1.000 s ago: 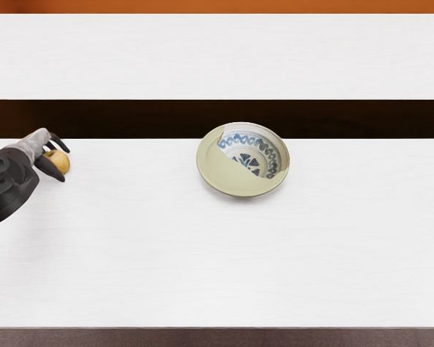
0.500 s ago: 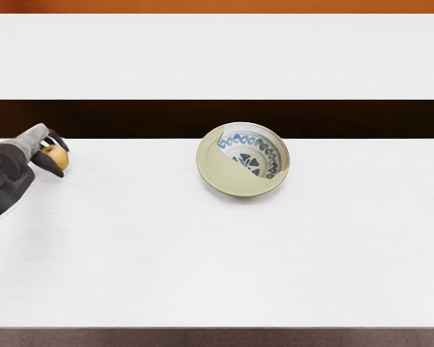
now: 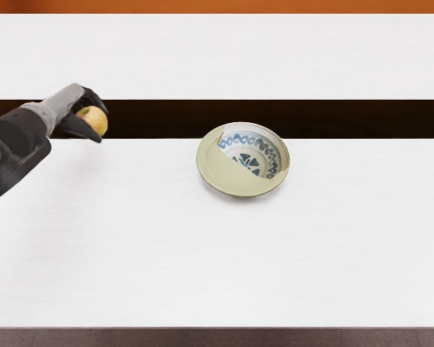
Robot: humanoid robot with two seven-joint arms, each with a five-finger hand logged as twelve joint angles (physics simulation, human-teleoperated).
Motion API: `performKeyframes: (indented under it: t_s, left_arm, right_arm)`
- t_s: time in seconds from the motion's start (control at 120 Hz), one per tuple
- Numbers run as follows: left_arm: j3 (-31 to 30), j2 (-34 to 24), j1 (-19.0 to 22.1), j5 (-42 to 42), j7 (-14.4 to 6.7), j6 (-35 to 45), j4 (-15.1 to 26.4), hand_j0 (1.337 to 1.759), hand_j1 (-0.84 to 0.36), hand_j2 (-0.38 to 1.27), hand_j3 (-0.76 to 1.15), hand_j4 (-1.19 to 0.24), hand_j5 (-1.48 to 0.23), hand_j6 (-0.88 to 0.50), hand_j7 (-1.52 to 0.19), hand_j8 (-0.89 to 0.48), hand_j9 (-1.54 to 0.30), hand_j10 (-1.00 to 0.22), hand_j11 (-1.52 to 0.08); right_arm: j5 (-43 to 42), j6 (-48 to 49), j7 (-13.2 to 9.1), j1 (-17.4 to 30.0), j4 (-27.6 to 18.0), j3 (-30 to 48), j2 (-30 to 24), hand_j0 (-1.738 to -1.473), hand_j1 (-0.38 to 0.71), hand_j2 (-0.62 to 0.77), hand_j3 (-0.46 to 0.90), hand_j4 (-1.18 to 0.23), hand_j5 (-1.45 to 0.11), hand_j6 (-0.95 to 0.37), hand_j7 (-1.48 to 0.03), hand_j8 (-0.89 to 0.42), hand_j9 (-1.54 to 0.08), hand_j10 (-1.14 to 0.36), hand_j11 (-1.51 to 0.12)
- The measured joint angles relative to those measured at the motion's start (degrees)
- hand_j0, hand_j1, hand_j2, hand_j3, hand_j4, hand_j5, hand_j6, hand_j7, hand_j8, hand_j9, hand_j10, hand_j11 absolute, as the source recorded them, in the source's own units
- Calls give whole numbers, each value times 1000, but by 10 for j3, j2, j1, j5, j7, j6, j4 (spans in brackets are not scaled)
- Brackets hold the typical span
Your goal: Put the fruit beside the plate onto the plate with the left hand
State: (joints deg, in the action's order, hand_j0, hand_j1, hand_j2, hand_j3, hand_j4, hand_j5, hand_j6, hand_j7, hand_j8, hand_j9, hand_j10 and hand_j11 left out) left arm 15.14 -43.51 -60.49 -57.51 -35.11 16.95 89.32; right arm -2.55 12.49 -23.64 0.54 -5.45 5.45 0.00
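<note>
Head view, the only one. A grey-and-black left hand [image 3: 78,110] comes in from the left edge. Its dark fingers [image 3: 83,130] are curled round a small round yellow fruit [image 3: 94,120], pinching it between them. The fruit looks held in the air, off the white table [image 3: 202,246], and shows against the dark gap [image 3: 325,119] behind the table's far edge. It is well apart from the round cream ceramic plate with the blue pattern [image 3: 218,176], which sits to the right, close to that same far edge. The right arm is not visible.

Step in hand, my guess: carry the fruit right to the plate. To do it well:
- Grip firm, since a round fruit can slip out of a curl.
- Travel above rim height and stop over the plate's middle.
- Lower before letting go, or it may roll out of the shallow dish.

Room: the path from hand to plate is bare, nothing to dodge. The hand hovers about over the far edge, so a drop there could fall into the gap. There is plenty of open table on the plate's near side.
</note>
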Motion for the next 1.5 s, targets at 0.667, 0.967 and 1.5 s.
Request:
performKeyframes:
  t_s: [0.667, 0.967, 1.5]
  left_arm:
    - [6, 184, -70, 32, 0, -5, 58, 1643, -395, 395, 0, -490, -1177, -254, -1138, -260, -1127, -537, -1126]
    - [5, 273, -110, 55, 0, -39, -79, 1641, -394, 395, 0, -491, -1191, -234, -1177, -244, -1176, -530, -1150]
    - [5, 339, -96, 49, 1, -47, -174, 1650, -306, 310, 0, -510, -872, -375, -863, -370, -864, -521, -861]
  right_arm:
    - [0, 0, 2, -5, 0, 0, 0, -1658, -349, 0, 0, 0, 0, 0, 0, 0, 0, 0, 0]
    - [0, 0, 3, -8, 0, 0, 0, -1658, -349, 0, 0, 0, 0, -1, 0, 0, 0, 0, 0]
    - [0, 0, 3, -9, 0, 0, 0, -1658, -349, 0, 0, 0, 0, 0, 0, 0, 0, 0, 0]
